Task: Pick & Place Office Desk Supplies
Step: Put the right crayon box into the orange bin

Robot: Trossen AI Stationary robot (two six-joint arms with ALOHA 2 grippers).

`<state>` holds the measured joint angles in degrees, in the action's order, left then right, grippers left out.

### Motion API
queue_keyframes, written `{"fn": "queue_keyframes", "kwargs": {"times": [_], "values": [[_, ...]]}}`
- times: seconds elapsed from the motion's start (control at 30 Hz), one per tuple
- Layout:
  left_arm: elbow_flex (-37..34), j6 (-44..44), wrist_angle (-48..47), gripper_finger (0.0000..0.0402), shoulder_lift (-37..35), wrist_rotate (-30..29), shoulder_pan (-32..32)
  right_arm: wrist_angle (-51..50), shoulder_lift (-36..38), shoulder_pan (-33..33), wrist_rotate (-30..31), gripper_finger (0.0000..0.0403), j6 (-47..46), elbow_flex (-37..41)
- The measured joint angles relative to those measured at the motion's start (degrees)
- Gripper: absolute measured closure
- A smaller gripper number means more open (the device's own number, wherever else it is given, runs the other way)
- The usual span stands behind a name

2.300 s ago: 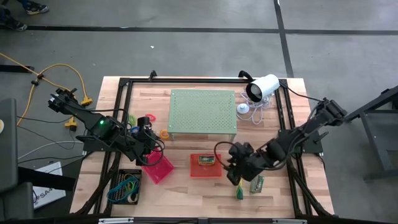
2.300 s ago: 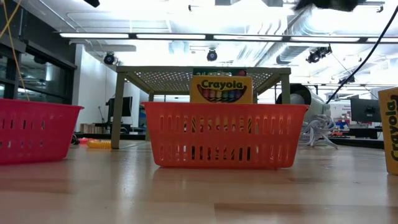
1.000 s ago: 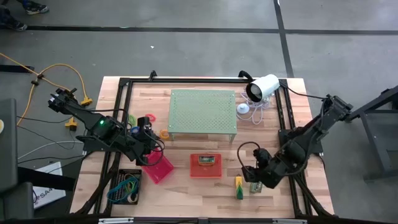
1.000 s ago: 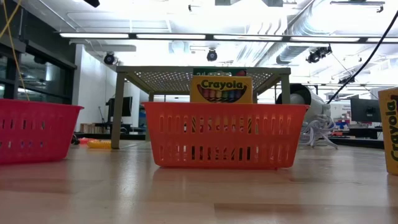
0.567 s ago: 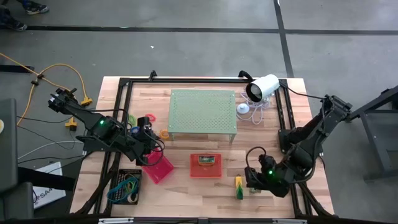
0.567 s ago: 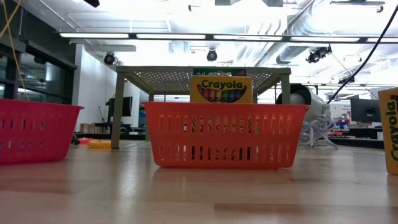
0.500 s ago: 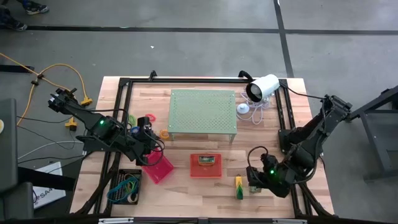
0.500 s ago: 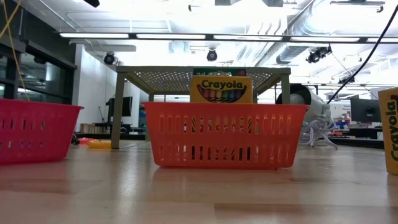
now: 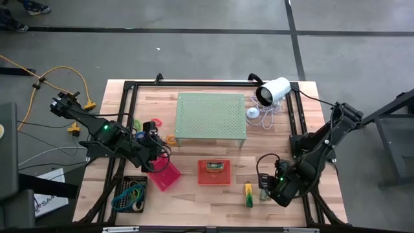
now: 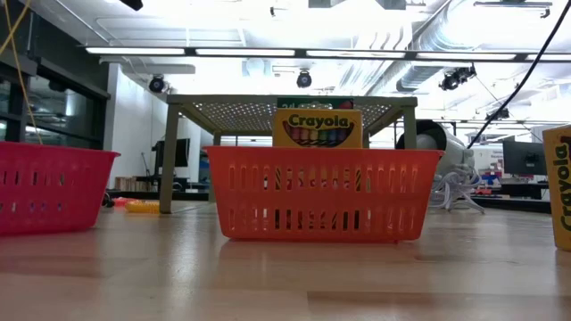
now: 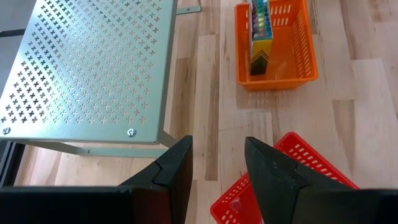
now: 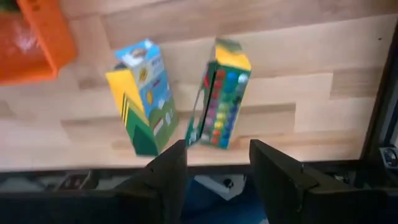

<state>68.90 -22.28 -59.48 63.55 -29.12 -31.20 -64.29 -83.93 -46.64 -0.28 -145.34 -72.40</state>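
With fingers apart, the right gripper point(image 12: 214, 163) (above two crayon boxes point(image 12: 219, 93)) risks toppling the 9-o'clock box point(image 12: 142, 98).

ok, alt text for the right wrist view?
Two crayon boxes on the wooden table, one yellow and one green showing its crayons, seen past the right end effector with its fingers open. An orange basket shows at one corner.
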Motion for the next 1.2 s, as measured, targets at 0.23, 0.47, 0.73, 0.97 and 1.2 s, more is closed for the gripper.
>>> {"fn": "queue_keyframes", "kwargs": {"times": [0.23,0.47,0.73,0.97,1.2], "values": [[0.0,0.01,0.0,0.0263,0.0,0.0,0.0,0.09,-3.15,0.64,0.02,0.0241,-2.14,0.02],[0.0,0.02,0.0,0.0263,0.0,0.0,0.0,2.24,-3.81,1.59,4.41,0.0241,-2.49,0.02],[0.0,0.0,0.0,0.0263,0.0,0.0,0.0,2.24,-3.81,0.96,7.31,0.0241,-2.27,0.02],[0.0,0.01,0.02,0.0263,0.0,0.0,0.0,1.68,-3.8,-0.71,6.76,0.0241,-4.87,0.02],[0.0,0.01,0.01,0.0263,0.0,0.0,0.0,1.46,-3.77,-1.0,6.76,0.024,-4.44,0.02]]}}
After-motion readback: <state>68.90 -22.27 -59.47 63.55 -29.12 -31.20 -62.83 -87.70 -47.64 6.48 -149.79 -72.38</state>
